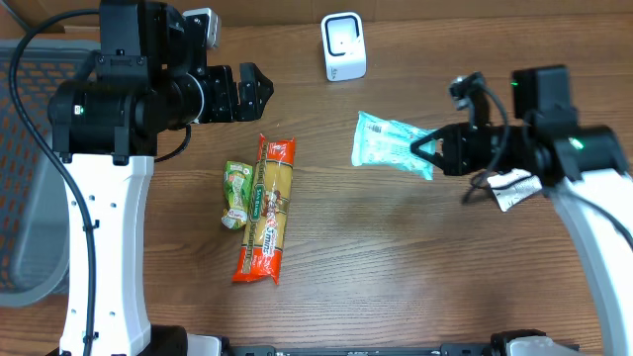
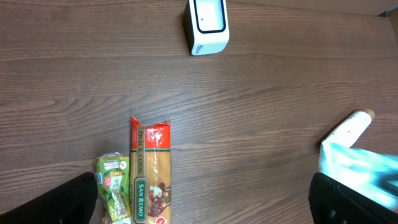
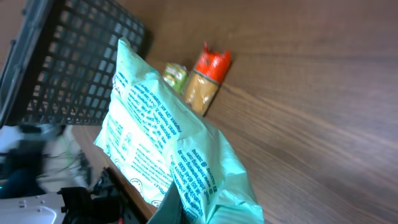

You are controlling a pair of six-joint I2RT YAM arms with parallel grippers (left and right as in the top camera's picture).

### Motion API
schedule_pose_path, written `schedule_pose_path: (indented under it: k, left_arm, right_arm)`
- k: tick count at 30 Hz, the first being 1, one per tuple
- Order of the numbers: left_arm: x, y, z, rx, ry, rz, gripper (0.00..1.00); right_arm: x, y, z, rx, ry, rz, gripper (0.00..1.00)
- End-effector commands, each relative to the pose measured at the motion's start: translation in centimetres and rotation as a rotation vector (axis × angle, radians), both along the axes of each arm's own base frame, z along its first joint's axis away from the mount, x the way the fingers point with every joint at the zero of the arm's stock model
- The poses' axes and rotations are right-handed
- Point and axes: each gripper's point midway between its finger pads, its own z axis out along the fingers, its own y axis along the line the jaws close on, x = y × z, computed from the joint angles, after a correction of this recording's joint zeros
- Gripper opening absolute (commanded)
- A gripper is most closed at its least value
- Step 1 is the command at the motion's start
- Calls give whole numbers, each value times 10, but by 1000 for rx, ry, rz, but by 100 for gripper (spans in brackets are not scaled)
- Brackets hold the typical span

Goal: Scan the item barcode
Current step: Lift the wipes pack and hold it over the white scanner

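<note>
Right claw is clamped on the mint packet; carry it flat and steady to face the white scanner.

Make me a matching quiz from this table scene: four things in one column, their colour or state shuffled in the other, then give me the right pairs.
Things
1. scanner
2. pasta pack
3. small packet next to the pasta
4. printed pouch

Descriptions
A. green, lying on the table
B. pale blue-green, held by the right gripper
C. white, standing apart from the food items
D. orange and red, lying flat

Pairs: 1-C, 2-D, 3-A, 4-B
</note>
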Motion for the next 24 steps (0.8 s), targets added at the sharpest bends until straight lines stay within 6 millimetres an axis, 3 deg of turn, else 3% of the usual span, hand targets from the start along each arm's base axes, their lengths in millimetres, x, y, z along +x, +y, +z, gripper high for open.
schedule_pose_path:
  k: [1, 7, 13, 18, 24]
  left_arm:
    - [2, 0, 0, -5, 2, -1, 100]
    - [2, 0, 0, -5, 2, -1, 100]
    - [2, 0, 0, -6, 2, -1, 100]
    - [2, 0, 0, -5, 2, -1, 100]
    - [2, 0, 0, -5, 2, -1, 100]
  right_arm:
    - [-13, -8, 34, -38, -123, -24, 4]
    - [-31, -23, 51, -92, -182, -104, 4]
    - [-16, -41, 46, -156, -101, -267, 4]
    - [22, -51, 60, -312, -60, -349, 4]
    - [97, -57, 66, -602, -121, -495, 4]
